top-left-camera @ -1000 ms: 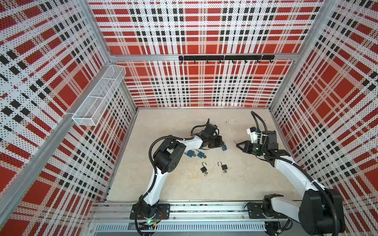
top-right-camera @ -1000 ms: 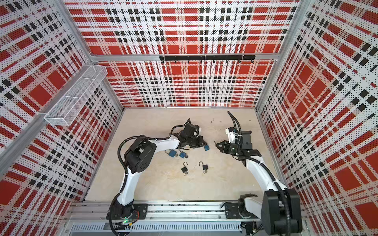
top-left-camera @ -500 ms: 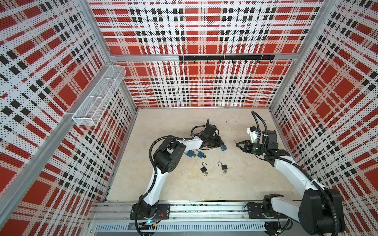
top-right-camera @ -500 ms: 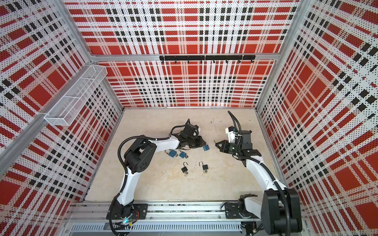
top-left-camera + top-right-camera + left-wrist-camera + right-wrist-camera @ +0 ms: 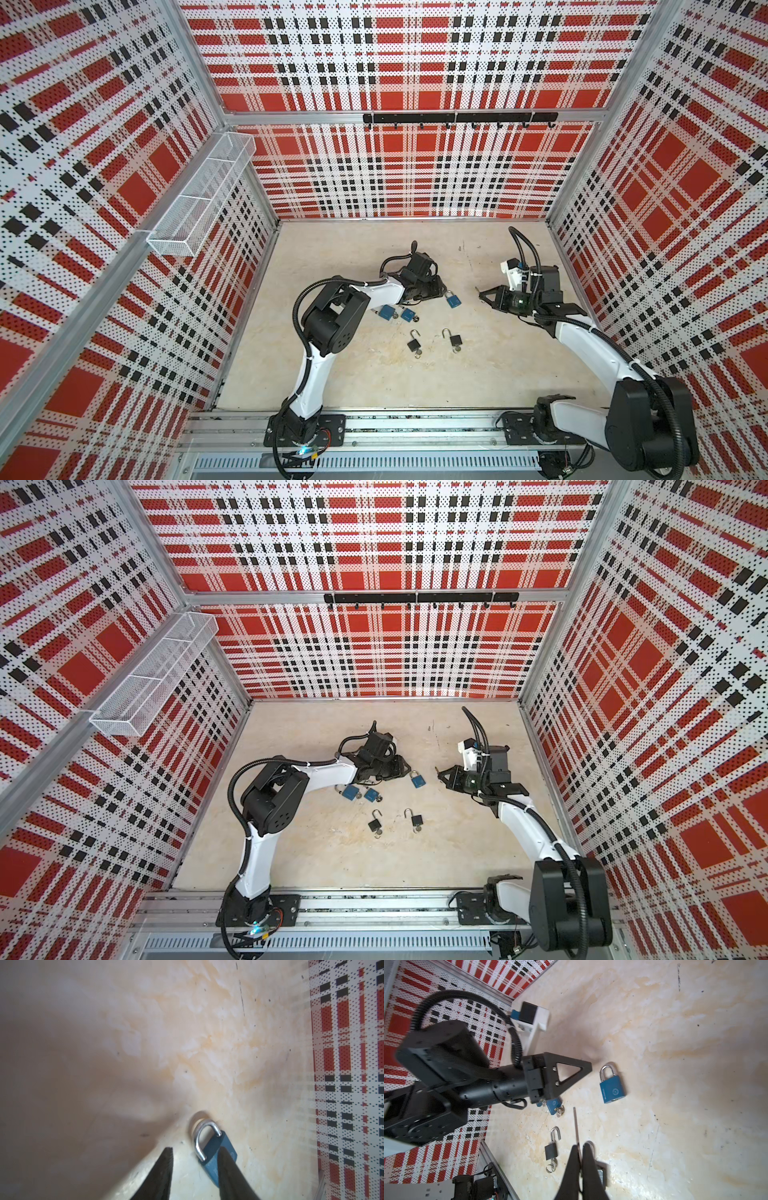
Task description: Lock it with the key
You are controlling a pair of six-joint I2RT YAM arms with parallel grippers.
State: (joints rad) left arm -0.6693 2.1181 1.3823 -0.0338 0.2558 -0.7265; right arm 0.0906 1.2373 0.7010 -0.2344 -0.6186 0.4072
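Leaving a black padlock (image 5: 413,345) unshackled on the near desk (image 5: 374,374). Farther in, spreading the left claw (image 5: 195,1149) apart and releasing the blue padlock (image 5: 226,1140) flat onto the desk, shackle seated: probably locked. Keeping the right claw (image 5: 580,1146) clamped on the key (image 5: 576,1124).

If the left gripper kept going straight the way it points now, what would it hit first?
The blue padlock, shackle closed, lying right at the open left gripper's fingertips. Farther along, roughly, is the right gripper holding the key; depth is unclear.
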